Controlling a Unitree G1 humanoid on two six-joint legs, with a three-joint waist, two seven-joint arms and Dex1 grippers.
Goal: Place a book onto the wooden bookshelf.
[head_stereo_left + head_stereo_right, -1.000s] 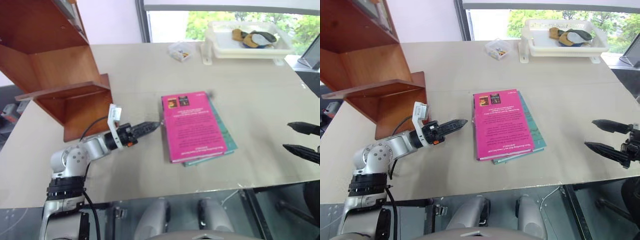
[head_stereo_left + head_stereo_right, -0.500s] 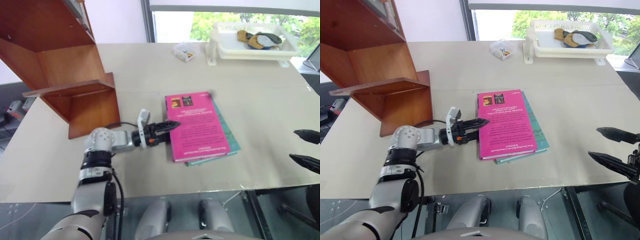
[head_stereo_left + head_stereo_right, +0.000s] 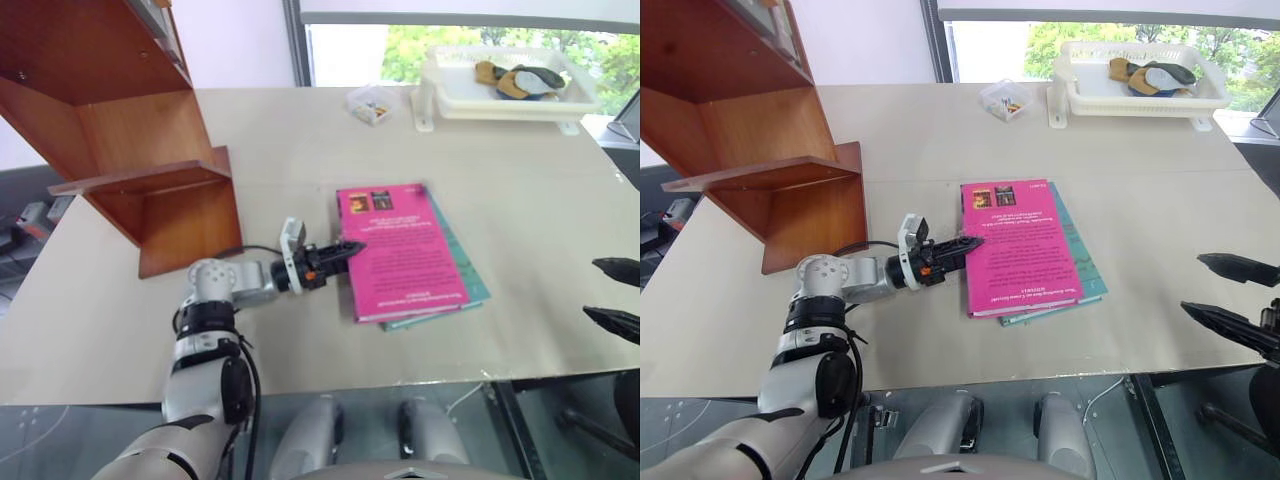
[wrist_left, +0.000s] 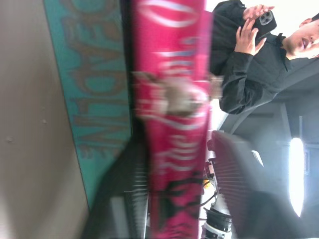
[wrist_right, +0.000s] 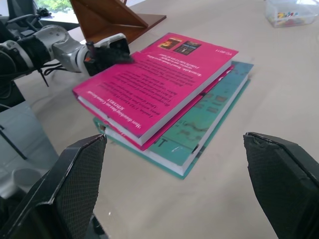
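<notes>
- The pink book (image 3: pixel 408 250) lies back cover up on top of a teal book (image 3: pixel 462 282), near the middle of the table (image 3: pixel 300 150); its spine side faces the left arm.
- The left gripper (image 3: pixel 345 253) reaches in level from the left and is closing on the pink book along its spine edge (the left wrist view shows one finger (image 4: pixel 122 194) under the pink spine and one above it).
- The right gripper (image 3: pixel 1230 295) hovers above the right part of the table, well apart from the books, its two fingers spread wide and grasping nothing.
- The wooden bookshelf (image 3: pixel 120 130) stands at the table's far left, apart from the books.
- A white tray (image 3: pixel 505 95) and a small clear box (image 3: pixel 370 102) sit at the far side by the window.
- A person in black (image 4: pixel 244 55) holds a phone.
</notes>
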